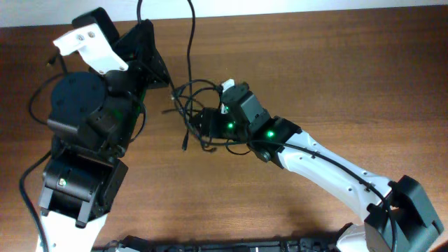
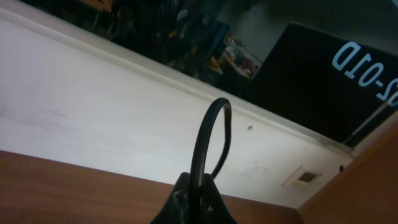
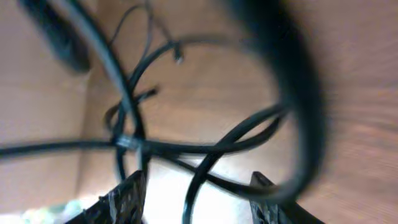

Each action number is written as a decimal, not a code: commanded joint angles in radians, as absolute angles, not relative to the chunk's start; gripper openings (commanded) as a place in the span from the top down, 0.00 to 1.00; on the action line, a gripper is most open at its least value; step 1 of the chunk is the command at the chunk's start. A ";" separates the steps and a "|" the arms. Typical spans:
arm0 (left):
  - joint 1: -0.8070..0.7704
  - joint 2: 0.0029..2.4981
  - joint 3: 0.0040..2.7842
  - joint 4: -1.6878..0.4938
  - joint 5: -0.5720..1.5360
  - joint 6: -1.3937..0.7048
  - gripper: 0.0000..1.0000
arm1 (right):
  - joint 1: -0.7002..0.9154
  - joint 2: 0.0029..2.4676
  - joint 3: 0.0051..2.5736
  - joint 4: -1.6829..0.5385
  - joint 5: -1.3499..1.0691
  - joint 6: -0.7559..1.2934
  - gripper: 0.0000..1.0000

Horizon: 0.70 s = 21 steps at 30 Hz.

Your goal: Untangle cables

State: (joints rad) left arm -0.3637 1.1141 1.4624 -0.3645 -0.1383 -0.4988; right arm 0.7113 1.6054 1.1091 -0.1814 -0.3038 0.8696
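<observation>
Left gripper tight on cable loop; right gripper half open over tangled cables.

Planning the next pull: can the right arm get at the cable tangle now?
Probably yes: the right end effector sits open among the cables, strands crossing its gap, nothing blocking.

thin black cables in one loose tangle of overlapping loops
</observation>
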 commanded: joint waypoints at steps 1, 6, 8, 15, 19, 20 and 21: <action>-0.367 1.093 1.475 -0.353 -0.128 -0.511 0.99 | 0.713 1.610 1.115 -0.198 -0.487 0.873 0.49; -0.367 1.093 1.475 -0.353 -0.127 -0.512 1.00 | 0.713 1.610 1.114 -0.234 -0.400 0.873 0.50; -0.367 1.093 1.475 -0.353 -0.126 -0.512 0.99 | 0.713 1.610 1.114 -0.231 -0.374 0.891 0.49; -0.367 1.093 1.475 -0.341 -0.066 -0.513 1.00 | 0.713 1.610 1.114 -0.228 -0.281 0.982 0.54; -0.367 1.093 1.475 -0.341 -0.066 -0.525 1.00 | 0.713 1.610 1.114 -0.226 -0.157 1.013 0.54; -0.367 1.093 1.475 -0.341 -0.066 -0.533 1.00 | 0.713 1.610 1.114 -0.226 -0.128 1.034 0.54; -0.367 1.090 1.475 -0.340 -0.066 -0.535 1.00 | 0.713 1.610 1.114 -0.221 -0.113 1.054 0.54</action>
State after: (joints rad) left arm -0.3637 1.1141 1.4624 -0.3538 -0.0834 -0.5068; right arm 0.7113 1.6058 1.1091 -0.2310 -0.2279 0.9943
